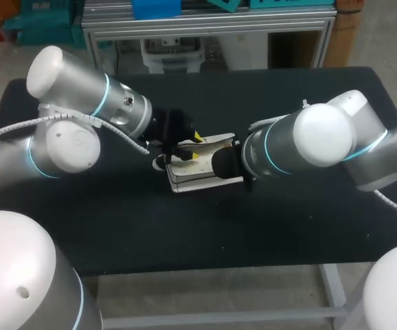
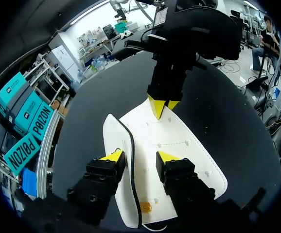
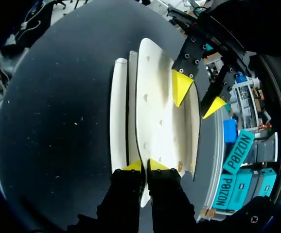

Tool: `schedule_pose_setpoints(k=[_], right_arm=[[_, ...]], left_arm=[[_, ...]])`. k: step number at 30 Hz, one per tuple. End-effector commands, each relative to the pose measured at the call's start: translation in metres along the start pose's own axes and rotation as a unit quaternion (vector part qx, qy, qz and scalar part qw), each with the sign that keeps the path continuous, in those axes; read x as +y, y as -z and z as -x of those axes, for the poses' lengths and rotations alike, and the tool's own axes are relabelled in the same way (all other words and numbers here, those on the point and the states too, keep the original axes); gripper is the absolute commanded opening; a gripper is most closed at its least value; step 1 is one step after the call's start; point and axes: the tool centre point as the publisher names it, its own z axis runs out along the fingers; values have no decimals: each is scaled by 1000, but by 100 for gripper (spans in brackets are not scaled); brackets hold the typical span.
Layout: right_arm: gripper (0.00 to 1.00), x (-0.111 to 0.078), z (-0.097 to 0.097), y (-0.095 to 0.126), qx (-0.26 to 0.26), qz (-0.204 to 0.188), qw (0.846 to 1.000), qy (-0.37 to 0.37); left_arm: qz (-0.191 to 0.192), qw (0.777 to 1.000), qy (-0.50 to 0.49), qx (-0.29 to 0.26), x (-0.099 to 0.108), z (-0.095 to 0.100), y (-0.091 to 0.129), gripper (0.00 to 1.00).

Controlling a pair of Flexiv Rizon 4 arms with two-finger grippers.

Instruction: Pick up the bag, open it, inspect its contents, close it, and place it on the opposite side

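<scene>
You have the white bag with black edging point(image 1: 197, 180) at the middle of the black bench point(image 1: 288, 227), between the two arms, which come in over it from opposite sides.

Your right gripper point(image 3: 145, 166) is clenched on the bag. In the right wrist view its two yellow tips sit almost together, pinching the thin near rim of the broad white panel from both sides. A narrower white strip of the bag lies just beside that panel, parted from it by a dark seam.

Your left gripper point(image 2: 140, 156) is released. In the left wrist view its yellow fingertips point(image 2: 114, 156) stand apart over the opposite end of the bag, one on each side of the black-trimmed edge that runs between them. You cannot tell from these views whether either tip presses on the material.

In the left wrist view the right gripper meets the bag at its far end, straight ahead of the left gripper's fingers. The white panel, dotted with small studs, stretches between the two grippers.

You cannot tell whether the bag rests on the bench or is held just clear of it.
</scene>
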Motion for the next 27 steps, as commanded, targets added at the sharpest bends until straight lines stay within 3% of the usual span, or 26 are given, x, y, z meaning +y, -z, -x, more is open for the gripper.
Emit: schedule_pose_setpoints(k=[1, 4, 7, 9, 11, 15, 18, 23, 27], right_arm=[[0, -1, -4, -3, -59, 4, 998, -1], [0, -1, -4, -3, -59, 4, 998, -1], [0, -1, -4, -3, -59, 4, 998, -1], [0, -1, -4, -3, -59, 4, 998, -1], [0, -1, -4, -3, -59, 4, 998, -1], [0, -1, -4, -3, -59, 4, 998, -1], [0, -1, -4, -3, -59, 4, 998, -1], [0, -1, -4, -3, -59, 4, 998, -1], [0, -1, -4, -3, -59, 4, 998, -1]], left_arm=[[-30, 1000, 0, 6, 2, -1, 18, 98], [-32, 999, -2, 2, 1, 1, 20, 92], [-17, 1000, -4, -15, 1, 5, 14, 72], [0, 999, -6, -36, 2, 8, 9, 45], [17, 999, -10, -44, 3, 9, 2, 0], [34, 998, -13, -57, 7, 6, -6, 0], [26, 998, -12, -55, 8, 3, -4, 0], [-8, 1000, -30, 2, 5, -18, 0, 0], [13, 998, -36, 42, 9, -33, -17, 0]])
